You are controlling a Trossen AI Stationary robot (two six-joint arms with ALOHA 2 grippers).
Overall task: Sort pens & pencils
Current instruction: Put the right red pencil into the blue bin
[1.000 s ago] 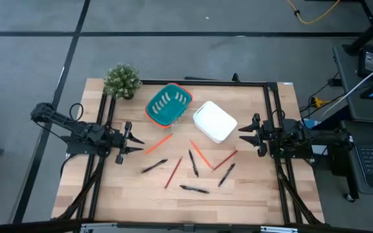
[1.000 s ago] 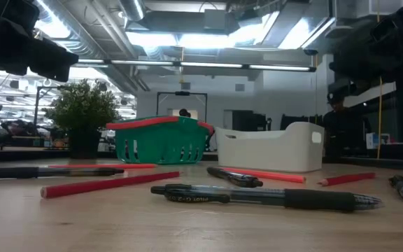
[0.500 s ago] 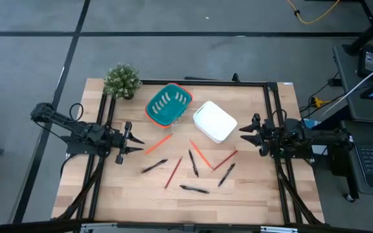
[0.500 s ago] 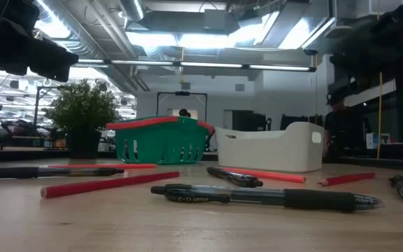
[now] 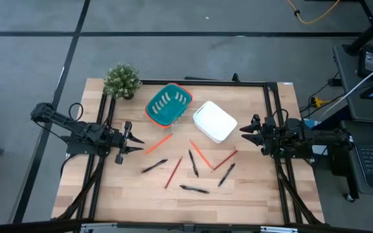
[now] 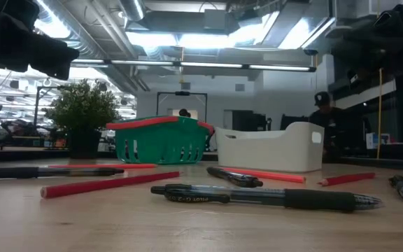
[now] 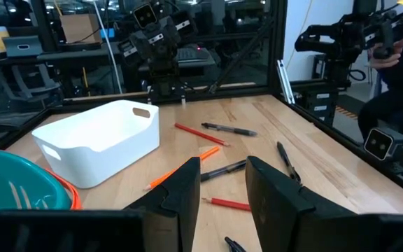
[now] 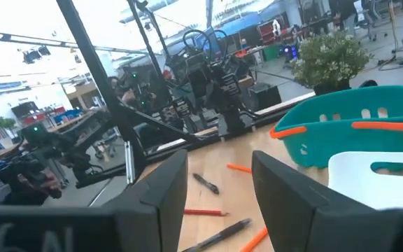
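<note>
Several black pens lie flat on the wooden table: one [image 5: 155, 166] left of the middle, one [image 5: 193, 163] at the middle, one [image 5: 194, 189] nearest the front edge, also in the low view [image 6: 257, 197], and one [image 5: 226, 175] to the right. Several orange-red pencils lie among them [image 5: 158, 144] [image 5: 173, 172] [image 5: 201, 153]. My left gripper [image 5: 138, 145] hovers open at the table's left side, pointing level toward the middle. My right gripper [image 5: 241, 134] hovers open at the right side, facing it. Neither has anything between its fingers [image 7: 224, 175] [image 8: 219, 175].
A teal basket with an orange rim [image 5: 168, 105] and a white bin [image 5: 214, 121] stand side by side at the far middle. A small potted plant [image 5: 122, 81] stands at the far left corner. Black frame rails [image 5: 272, 110] border the table. A person [image 6: 320, 105] shows beyond it.
My right gripper has rolled a little about the line it points along, staying where it was. The pens and pencils lie as before.
</note>
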